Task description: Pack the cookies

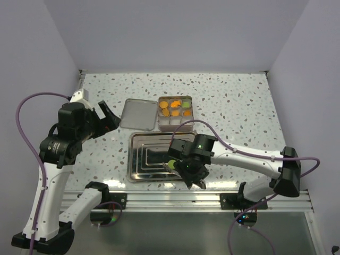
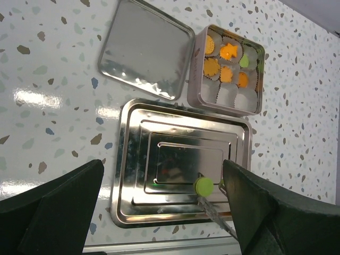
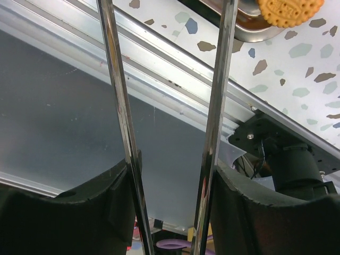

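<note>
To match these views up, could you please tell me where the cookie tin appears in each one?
Top external: the cookie tin sits at centre, just beyond the steel tray.
Left wrist: upper right, beside the tray.
Right wrist: not in view; only the tongs and a tray corner.
Shared landmark: the steel tray.

1. Speckled terrazzo-patterned surface [image 1: 239,106], white with grey and brown flecks, glossy under overhead light.
2. Enclosed on the far, left and right edges by plain pale lavender walls [image 1: 170,32].
3. Bordered along the near edge by an aluminium rail [image 1: 175,199].
</note>
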Tool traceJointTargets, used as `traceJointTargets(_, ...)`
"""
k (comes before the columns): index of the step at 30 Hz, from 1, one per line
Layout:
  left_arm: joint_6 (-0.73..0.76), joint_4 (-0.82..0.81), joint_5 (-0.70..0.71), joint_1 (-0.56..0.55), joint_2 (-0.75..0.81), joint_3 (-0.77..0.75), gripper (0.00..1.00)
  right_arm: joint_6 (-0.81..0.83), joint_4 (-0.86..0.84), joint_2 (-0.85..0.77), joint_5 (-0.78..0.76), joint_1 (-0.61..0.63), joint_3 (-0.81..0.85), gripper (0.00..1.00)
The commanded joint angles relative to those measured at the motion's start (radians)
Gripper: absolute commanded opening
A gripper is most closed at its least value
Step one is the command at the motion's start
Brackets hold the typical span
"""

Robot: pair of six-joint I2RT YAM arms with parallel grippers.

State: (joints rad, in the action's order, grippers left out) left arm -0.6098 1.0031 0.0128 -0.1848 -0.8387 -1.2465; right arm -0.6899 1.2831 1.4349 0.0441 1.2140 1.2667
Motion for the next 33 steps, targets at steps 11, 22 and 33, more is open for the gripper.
traceJointTargets(11, 0.012, 0.000, 0.021, -0.004, 0.024, -0.022, 1.00, 0.010, -0.018, 0.096, -0.032, 0.016, -0.001, 0.52)
traceJointTargets(22, 0.010, -0.006, 0.018, -0.004, 0.027, -0.011, 1.00, 0.012, -0.002, 0.114, -0.027, 0.022, 0.010, 0.47)
traceJointTargets(33, 0.007, -0.012, 0.024, -0.004, 0.038, -0.001, 1.00, 0.023, 0.047, 0.140, -0.043, 0.024, 0.031, 0.39)
